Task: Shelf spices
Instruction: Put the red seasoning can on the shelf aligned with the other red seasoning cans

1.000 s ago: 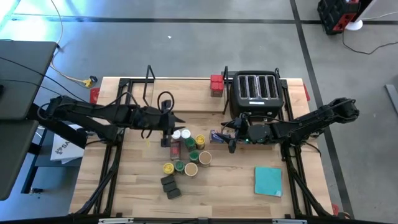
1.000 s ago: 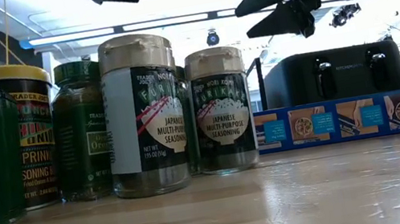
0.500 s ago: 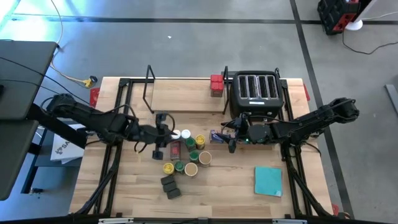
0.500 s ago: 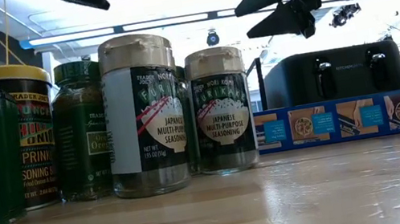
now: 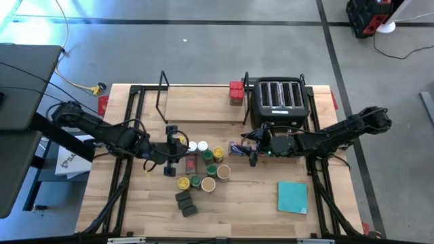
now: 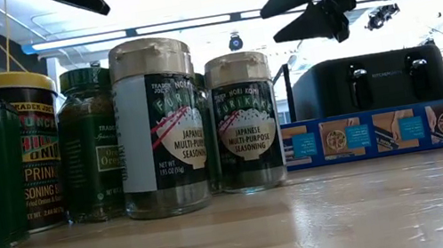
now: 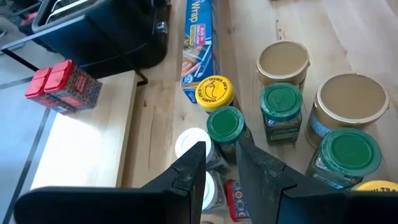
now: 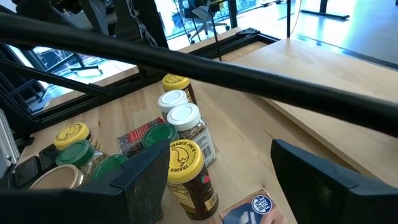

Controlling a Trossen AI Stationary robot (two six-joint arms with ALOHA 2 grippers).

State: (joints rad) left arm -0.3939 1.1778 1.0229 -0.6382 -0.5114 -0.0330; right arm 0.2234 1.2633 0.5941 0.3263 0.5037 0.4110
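Spices [image 5: 200, 166] cluster at centre of the high view: round jars with yellow, green, white and tan lids, one red tin lying among them, three dark blocks [image 5: 185, 203] nearest the front edge. Left gripper [image 5: 171, 150] hangs at the cluster's left edge, fingers narrowly parted, holding nothing. Right gripper [image 5: 252, 152] hovers right of the jars, fingers wide apart, empty. Blue box [image 5: 236, 148] lies below it. Teal pad [image 5: 292, 196] lower right. Behind: wire shelf [image 5: 201, 103] with pale board, two red tins [image 5: 235, 92] at its right end, black toaster [image 5: 279, 99] beside.

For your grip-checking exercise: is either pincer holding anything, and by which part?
Nothing is held. The left pincer hangs narrowly parted above the spices; the right pincer stands open, empty.
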